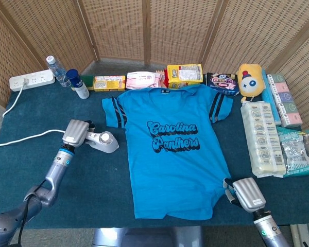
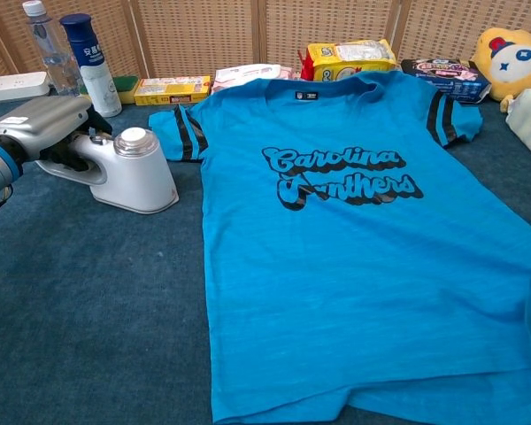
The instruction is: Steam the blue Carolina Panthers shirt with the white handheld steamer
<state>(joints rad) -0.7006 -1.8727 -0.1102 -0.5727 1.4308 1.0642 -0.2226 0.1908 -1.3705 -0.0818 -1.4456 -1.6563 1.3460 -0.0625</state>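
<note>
**Ana:** Left of the shirt [image 1: 172, 149], on the blue desk [image 1: 92, 180], the left hand [image 1: 75, 134] has its fingers wrapped around the handle of the white steamer [image 2: 128, 168]. Its base looks to be touching the desk, just beside the striped left-hand sleeve.

**Ben:** So which step is this?

**Ana:** I'd say the set-down and release. Steaming seems to be over; the steamer head is off the fabric. The shirt lies flat in the middle of the desk, print up, collar toward the far edge.

**Ben:** And the right hand [image 1: 245, 193]?

**Ana:** It sits at the shirt's near right corner, touching or overlapping the hem. I cannot tell whether its fingers pinch the cloth or just press on it. The chest view doesn't show it.

**Ben:** Next move?

**Ana:** Probably open the fingers and leave the steamer standing on the desk.

**Ben:** Anything in the way?

**Ana:** The white cord [image 1: 20, 140] trails left toward the power strip [image 1: 32, 80] and could drag. A blue-capped spray can [image 2: 90, 64] and water bottle [image 2: 46, 46] stand behind the steamer, near enough to knock on a high swing. Snack boxes and a yellow plush toy [image 1: 250, 78] line the far edge, clear of the path.
</note>
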